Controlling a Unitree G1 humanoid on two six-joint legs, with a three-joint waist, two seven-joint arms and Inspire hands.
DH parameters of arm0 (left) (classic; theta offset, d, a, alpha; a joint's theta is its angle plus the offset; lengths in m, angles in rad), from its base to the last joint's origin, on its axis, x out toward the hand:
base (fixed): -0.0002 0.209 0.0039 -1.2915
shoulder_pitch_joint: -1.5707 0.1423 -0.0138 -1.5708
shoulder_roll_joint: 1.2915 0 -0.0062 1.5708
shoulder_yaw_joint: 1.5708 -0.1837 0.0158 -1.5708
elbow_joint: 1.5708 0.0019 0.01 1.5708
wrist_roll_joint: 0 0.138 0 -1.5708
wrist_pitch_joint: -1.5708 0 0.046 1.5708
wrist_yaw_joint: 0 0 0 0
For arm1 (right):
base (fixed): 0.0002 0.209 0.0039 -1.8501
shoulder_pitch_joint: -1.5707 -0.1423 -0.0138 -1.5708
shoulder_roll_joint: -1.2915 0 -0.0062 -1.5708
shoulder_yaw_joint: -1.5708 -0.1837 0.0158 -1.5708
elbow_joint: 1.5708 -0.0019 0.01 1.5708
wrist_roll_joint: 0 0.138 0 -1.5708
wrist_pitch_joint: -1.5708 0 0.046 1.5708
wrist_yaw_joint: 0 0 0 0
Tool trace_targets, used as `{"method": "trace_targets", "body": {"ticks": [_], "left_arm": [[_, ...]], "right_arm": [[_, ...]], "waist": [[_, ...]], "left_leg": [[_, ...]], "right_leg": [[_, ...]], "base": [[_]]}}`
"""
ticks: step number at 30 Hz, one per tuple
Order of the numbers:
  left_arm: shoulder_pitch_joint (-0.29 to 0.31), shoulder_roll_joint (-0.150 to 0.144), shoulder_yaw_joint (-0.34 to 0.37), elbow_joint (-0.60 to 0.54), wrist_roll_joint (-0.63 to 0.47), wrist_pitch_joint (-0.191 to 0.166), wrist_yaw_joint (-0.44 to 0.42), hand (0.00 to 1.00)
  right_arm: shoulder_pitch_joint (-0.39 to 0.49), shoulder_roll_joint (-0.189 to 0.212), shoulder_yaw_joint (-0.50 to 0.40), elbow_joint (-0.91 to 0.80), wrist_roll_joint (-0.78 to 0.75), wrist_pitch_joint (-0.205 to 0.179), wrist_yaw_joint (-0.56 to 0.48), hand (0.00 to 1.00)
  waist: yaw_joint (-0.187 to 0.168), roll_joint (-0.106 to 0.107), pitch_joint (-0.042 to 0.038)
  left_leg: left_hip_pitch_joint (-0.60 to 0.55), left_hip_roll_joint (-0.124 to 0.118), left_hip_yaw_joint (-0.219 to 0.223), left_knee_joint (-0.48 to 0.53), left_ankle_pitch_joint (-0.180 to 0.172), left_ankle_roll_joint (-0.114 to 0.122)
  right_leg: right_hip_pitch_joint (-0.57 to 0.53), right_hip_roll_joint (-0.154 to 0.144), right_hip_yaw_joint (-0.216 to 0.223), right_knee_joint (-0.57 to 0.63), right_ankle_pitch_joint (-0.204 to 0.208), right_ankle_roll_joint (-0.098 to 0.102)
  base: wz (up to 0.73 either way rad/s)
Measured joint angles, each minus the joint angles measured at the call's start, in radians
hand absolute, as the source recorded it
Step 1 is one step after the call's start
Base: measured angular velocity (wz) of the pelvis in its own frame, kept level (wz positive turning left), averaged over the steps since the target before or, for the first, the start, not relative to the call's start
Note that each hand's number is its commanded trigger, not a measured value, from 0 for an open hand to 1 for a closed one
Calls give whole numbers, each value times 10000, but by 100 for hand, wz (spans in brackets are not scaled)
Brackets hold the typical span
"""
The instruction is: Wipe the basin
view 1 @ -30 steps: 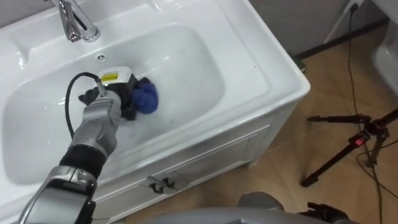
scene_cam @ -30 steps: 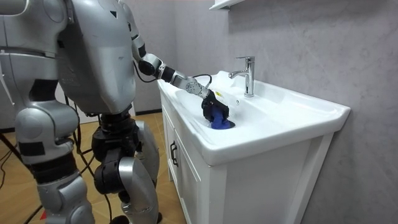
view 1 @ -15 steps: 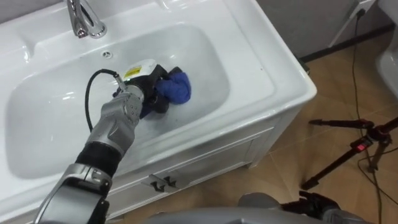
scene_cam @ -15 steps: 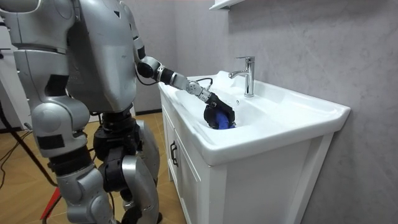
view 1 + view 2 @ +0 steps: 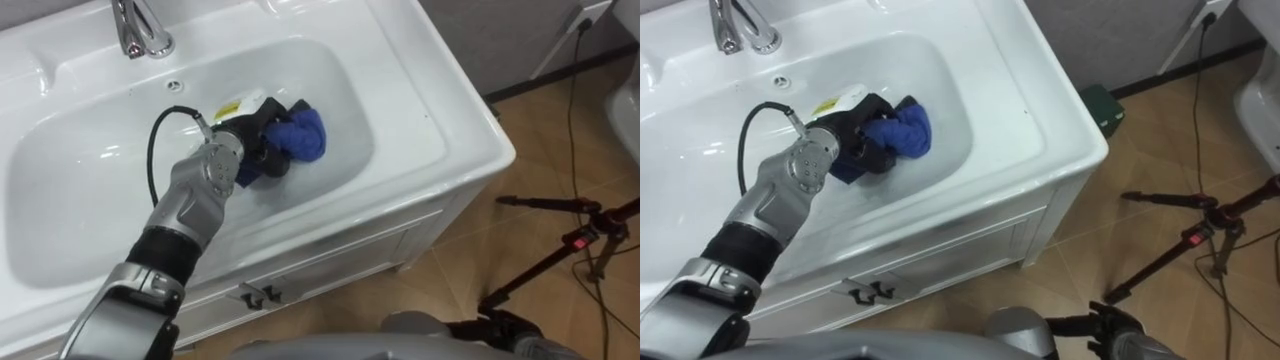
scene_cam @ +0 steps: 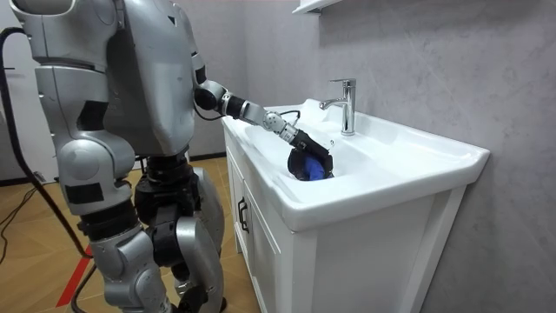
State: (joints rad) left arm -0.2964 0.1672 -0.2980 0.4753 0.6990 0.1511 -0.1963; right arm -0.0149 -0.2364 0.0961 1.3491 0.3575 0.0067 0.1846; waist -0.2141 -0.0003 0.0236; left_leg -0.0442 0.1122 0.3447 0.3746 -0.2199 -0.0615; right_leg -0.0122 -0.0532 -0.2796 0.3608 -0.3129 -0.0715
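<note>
Stance: we see the robot standing on the floor at the front of the cabinet, on the room view's left, with its left arm stretched out over the rim.
Left hand: down inside the basin, right of the basin's middle. Its dark fingers are curled round the cloth in a closed grip.
Cloth: blue and bunched, lying on the basin's bottom near the foot of the right wall. Most of it sticks out past the fingers on the right, and a little shows under the palm.
Basin: white, sunk in a white worktop.
Tap: chrome, on the back rim, well apart from the hand and to its left.
Overflow hole: in the back wall, between tap and hand.
Handles: dark, a pair on the cabinet doors under the front rim.
Tripod: black, on the floor to the right of the cabinet and apart from it.
</note>
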Motion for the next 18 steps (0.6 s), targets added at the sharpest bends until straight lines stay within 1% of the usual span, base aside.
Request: {"method": "trace_targets", "body": {"ticks": [5,6,8,9,10,11,13,14,16,17,18], "left_arm": [[0,-143,-14,-168,-635,-6,-116,100],[0,-187,-7,-168,-809,-14,-133,100],[3,-257,16,-170,-806,-42,-134,100],[33,-268,17,-229,-777,-45,-149,100],[158,-255,18,-410,-714,-56,-161,100],[228,-233,50,-476,-654,-94,-161,100],[534,-281,148,-535,-460,-304,-105,100],[624,-283,198,-534,-459,-377,-103,100],[932,-277,264,-532,-407,-649,-79,100],[1025,-280,304,-501,-407,-730,-41,100],[1214,-303,401,-178,-408,-1015,138,100]], "right_arm": [[-47,38,1,-7,67,-61,69,0],[-27,38,5,13,292,-59,95,0],[-4,52,2,7,678,-59,164,0],[-8,75,-5,-11,694,-59,175,0],[-10,87,-17,-13,682,-62,195,0],[-6,86,-29,-13,648,-62,206,0],[90,64,-29,-132,664,-48,222,0],[105,48,-27,-156,684,-46,244,0],[286,26,-28,-325,743,-48,363,0],[300,30,-27,-326,734,-48,381,0],[326,30,-34,-322,713,-26,382,0]], "waist": [[-10,20,-12],[0,1,0],[51,53,-31],[56,19,-10],[62,37,-21],[90,11,-5],[323,4,-2],[346,1,-3],[577,-16,-37],[616,-25,-44],[754,-49,-60]], "left_leg": [[-101,62,-46,204,-38,54],[-133,103,-63,258,-40,58],[-150,139,-60,262,-42,57],[-184,130,-57,320,-41,57],[-206,111,-46,366,-40,57],[-199,110,-26,358,-40,58],[-138,109,18,335,-38,60],[-124,105,15,336,-38,60],[-111,100,-4,339,-38,61],[-109,103,-5,339,-38,61],[-91,103,8,326,-38,60]], "right_leg": [[68,4,-132,-7,2,2],[100,3,-195,-6,2,3],[85,4,-217,-9,2,3],[71,9,-217,-9,1,2],[47,14,-194,-7,-2,-2],[34,14,-181,1,-3,-3],[-5,29,-38,34,-3,-6],[-3,29,-5,38,-3,-7],[3,29,3,37,-3,-6],[14,34,-3,30,-3,-6],[43,35,-19,13,-3,-6]], "base": [[8],[12],[6],[0],[-5],[-12],[-20],[-14],[-3],[0],[3]]}}
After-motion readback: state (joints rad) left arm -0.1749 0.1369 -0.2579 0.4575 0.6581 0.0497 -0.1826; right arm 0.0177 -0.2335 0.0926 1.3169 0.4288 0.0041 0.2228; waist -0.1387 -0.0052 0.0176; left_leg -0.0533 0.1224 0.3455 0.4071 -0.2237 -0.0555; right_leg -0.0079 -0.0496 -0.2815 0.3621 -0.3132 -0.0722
